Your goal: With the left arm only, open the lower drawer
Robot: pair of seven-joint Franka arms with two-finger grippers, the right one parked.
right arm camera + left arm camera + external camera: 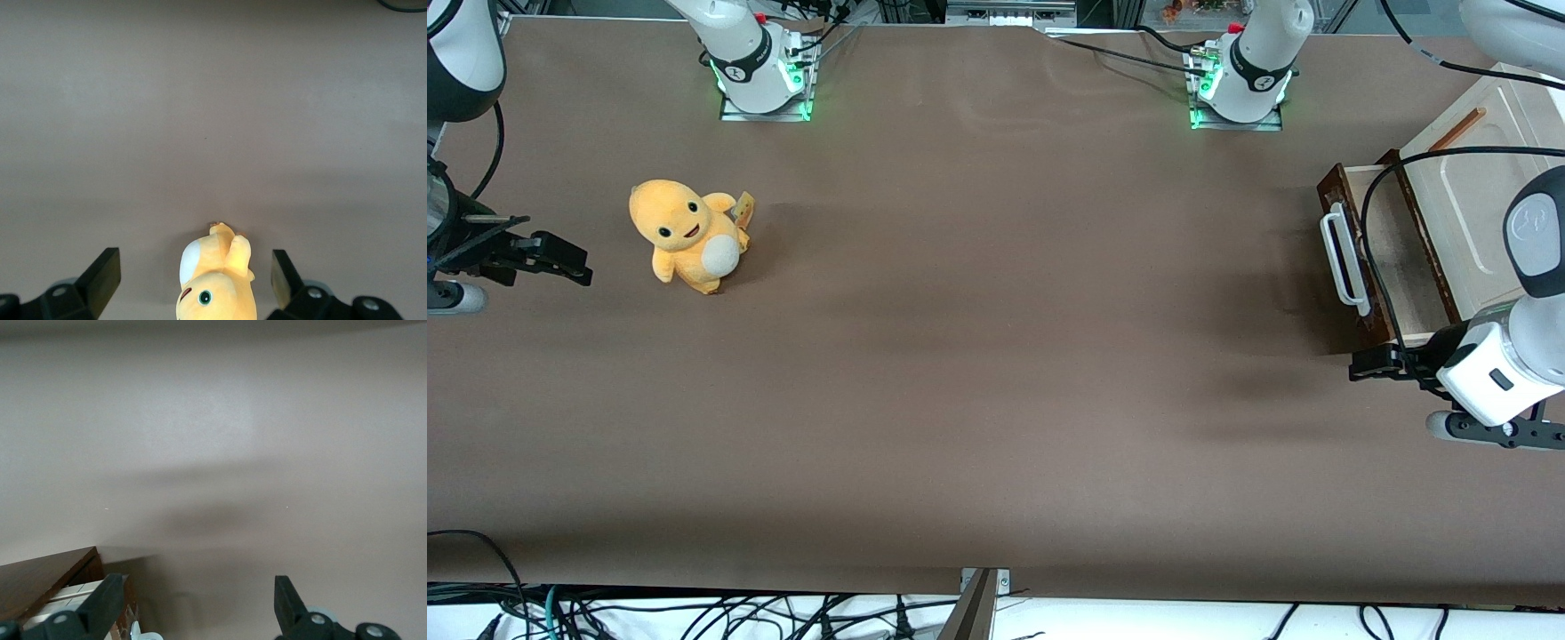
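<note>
— Where do we see the lower drawer [1392, 258]?
— Pulled out at the working arm's end.
— And the gripper [1371, 363]?
— Just nearer the front camera; fingers [288, 603] apart, seemingly gripping nothing.

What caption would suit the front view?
Lower drawer pulled open; the left arm's open pincer hangs beside its corner, holding nothing.

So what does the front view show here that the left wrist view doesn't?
Only the front view shows the lower drawer's whole white loop handle, the cream panel above it, and the plush toy toward the parked arm's end. Only the wrist view shows the claw open. Both show the drawer's dark front, the claw beside it, and the brown table.
</note>
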